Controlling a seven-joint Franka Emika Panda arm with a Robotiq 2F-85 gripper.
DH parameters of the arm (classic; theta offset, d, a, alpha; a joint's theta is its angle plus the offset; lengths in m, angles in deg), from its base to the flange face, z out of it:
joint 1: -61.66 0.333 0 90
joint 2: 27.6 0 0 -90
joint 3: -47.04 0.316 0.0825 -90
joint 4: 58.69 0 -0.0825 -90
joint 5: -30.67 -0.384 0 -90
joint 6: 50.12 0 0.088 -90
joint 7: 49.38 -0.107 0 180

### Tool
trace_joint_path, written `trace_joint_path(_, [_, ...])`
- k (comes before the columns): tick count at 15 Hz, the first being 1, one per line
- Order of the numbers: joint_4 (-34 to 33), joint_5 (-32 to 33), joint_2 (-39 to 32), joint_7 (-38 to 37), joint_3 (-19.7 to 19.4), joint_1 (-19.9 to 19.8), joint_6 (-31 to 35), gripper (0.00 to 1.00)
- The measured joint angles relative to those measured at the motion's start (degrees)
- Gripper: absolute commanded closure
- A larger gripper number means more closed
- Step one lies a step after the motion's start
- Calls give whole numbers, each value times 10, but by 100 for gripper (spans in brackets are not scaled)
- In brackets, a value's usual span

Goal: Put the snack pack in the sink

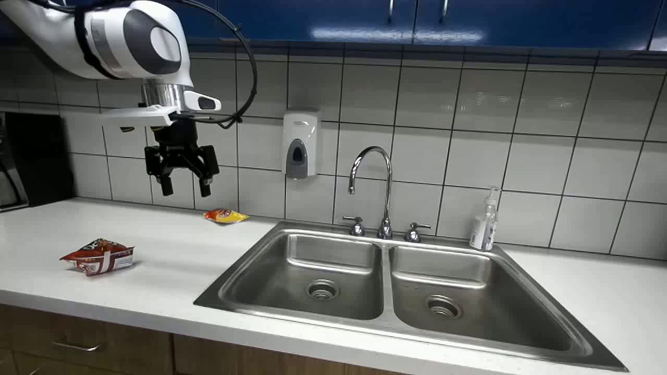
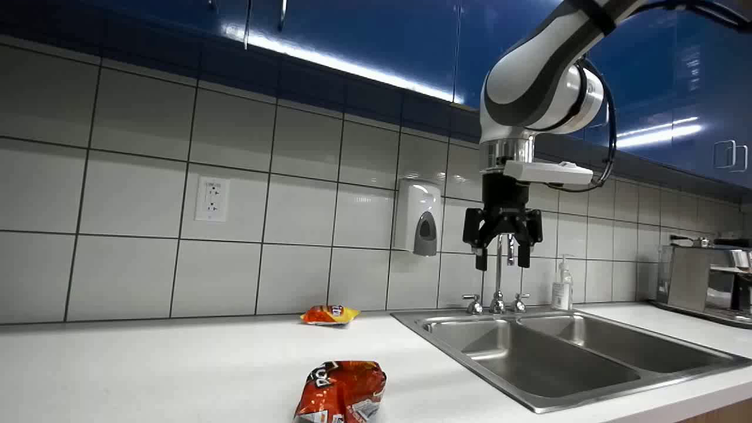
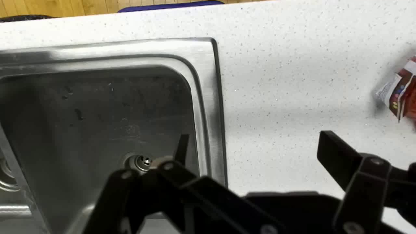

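The snack pack is a dark red, crinkly packet with white markings. It lies on the counter to the side of the sink, in both exterior views (image 1: 99,258) (image 2: 342,392). In the wrist view only part of it (image 3: 406,92) shows at the right edge. The stainless-steel double sink has a faucet at its back; its rim shows in both exterior views (image 1: 387,284) (image 2: 461,355) and in the wrist view (image 3: 209,91). My gripper (image 1: 186,188) (image 2: 503,260) (image 3: 255,138) is open and empty, high above the counter. The wrist view looks down on the sink's side rim between the fingers.
A small yellow-and-red packet (image 1: 225,215) (image 2: 330,315) lies by the tiled wall. A chrome gooseneck faucet (image 1: 388,192) rises behind the sink. A wall soap dispenser (image 1: 301,143) and a pump bottle (image 1: 484,224) are near it. Blue cabinets (image 1: 323,18) hang above.
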Motion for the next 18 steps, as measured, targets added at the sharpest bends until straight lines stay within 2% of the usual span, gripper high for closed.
trace_joint_path(15, [0,0,0,0,0,0,0,0])
trace_joint_path(18, [0,0,0,21,-1,8,1,0])
